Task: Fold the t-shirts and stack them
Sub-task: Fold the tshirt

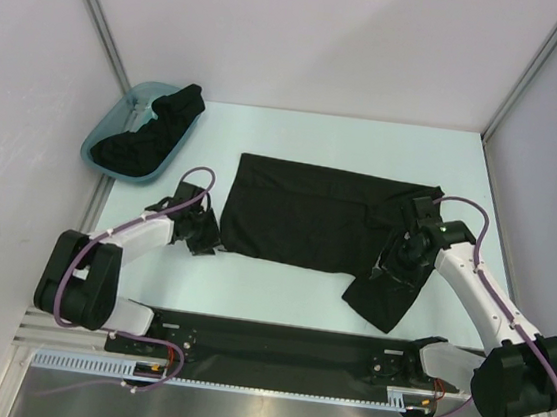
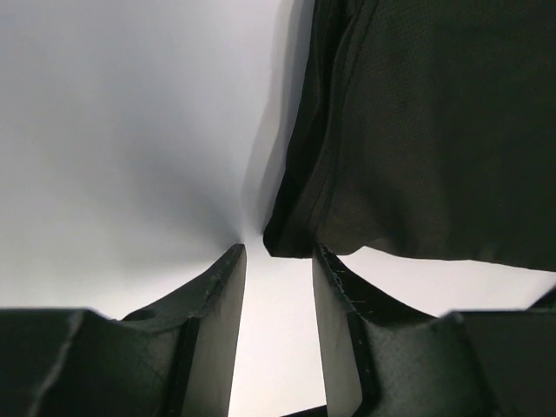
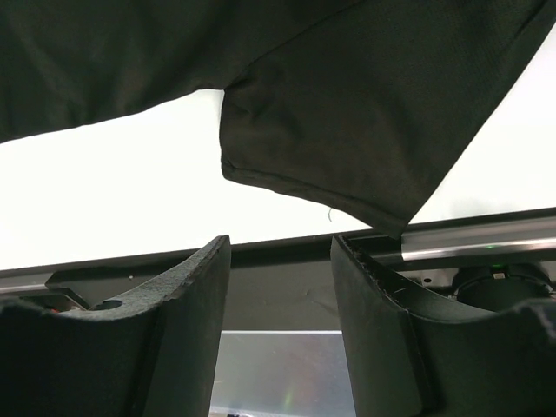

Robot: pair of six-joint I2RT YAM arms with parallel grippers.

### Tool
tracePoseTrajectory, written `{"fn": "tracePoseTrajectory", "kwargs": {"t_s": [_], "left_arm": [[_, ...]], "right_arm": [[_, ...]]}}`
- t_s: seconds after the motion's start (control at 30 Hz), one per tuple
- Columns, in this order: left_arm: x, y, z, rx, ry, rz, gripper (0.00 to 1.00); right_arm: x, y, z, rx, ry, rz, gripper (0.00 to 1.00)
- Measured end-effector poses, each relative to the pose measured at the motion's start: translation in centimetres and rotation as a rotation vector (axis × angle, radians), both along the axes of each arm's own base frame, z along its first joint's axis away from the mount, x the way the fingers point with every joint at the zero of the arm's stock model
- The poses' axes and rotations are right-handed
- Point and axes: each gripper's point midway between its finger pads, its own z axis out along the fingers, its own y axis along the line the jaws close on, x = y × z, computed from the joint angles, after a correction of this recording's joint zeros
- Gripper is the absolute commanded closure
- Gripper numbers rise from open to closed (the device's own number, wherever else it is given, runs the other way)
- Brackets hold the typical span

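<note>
A black t-shirt [image 1: 303, 214] lies spread flat in the middle of the table, with one sleeve [image 1: 384, 296] reaching toward the near right. My left gripper [image 1: 205, 238] is open and empty, low at the shirt's near left corner. In the left wrist view that corner [image 2: 291, 239] sits just past my open left gripper [image 2: 278, 254]. My right gripper [image 1: 389, 265] is open and empty above the sleeve. In the right wrist view the sleeve [image 3: 365, 122] lies beyond my right gripper [image 3: 280, 248], apart from it. More black shirts [image 1: 154, 132] are heaped in the tub.
A teal plastic tub [image 1: 106, 135] stands at the far left corner. White walls close in the table at the back and sides. A black base plate [image 1: 273, 344] runs along the near edge and also shows in the right wrist view [image 3: 278, 278].
</note>
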Motion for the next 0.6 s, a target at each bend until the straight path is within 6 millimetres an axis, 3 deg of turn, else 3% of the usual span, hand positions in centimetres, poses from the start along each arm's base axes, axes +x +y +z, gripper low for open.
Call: {"fn": "tracePoseTrajectory", "kwargs": {"t_s": [0.17,0.23,0.3,0.6], "left_arm": [[0.5,-0.5,-0.1,-0.031,-0.003,0.014,0.68],[0.7,-0.8,-0.2,-0.045,-0.003,0.017,0.86],[0.8,-0.9,-0.5,-0.051,0.007,0.023,0.97],[0.9,-0.8,-0.5,-0.042,0.004,0.022,1.0]], "right_arm": [[-0.2,-0.3,0.0,-0.008,0.0,-0.007,0.45],[-0.6,-0.7,-0.3,-0.023,0.016,-0.021,0.45],[-1.2,-1.5,-0.9,-0.052,0.048,-0.048,0.46],[-4.7,-5.3,-3.7,-0.138,0.164,-0.229,0.53]]}}
